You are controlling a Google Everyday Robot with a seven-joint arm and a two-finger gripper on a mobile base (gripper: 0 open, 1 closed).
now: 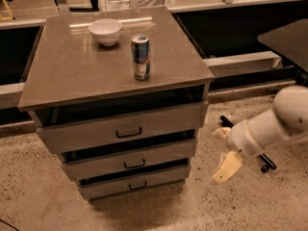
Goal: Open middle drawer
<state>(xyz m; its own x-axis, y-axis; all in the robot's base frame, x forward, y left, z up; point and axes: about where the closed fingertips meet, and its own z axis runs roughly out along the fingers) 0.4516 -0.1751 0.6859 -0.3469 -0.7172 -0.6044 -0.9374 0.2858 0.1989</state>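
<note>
The middle drawer [103,161] is a grey-brown front with a small black bar handle [134,164]. It sits between the larger top drawer [159,121] and the smaller bottom drawer [106,187]. All three fronts stand slightly stepped, with dark gaps above them. My gripper [222,150] hangs to the right of the cabinet, at about the middle drawer's height and apart from it. Its pale fingers [226,168] are spread open and hold nothing.
On the cabinet top [72,76] stand a white bowl [105,31] and a drink can [140,57]. A black wheeled base [262,161] lies on the speckled floor behind my arm. A dark table corner [288,40] is at the right, and low benches run along the back.
</note>
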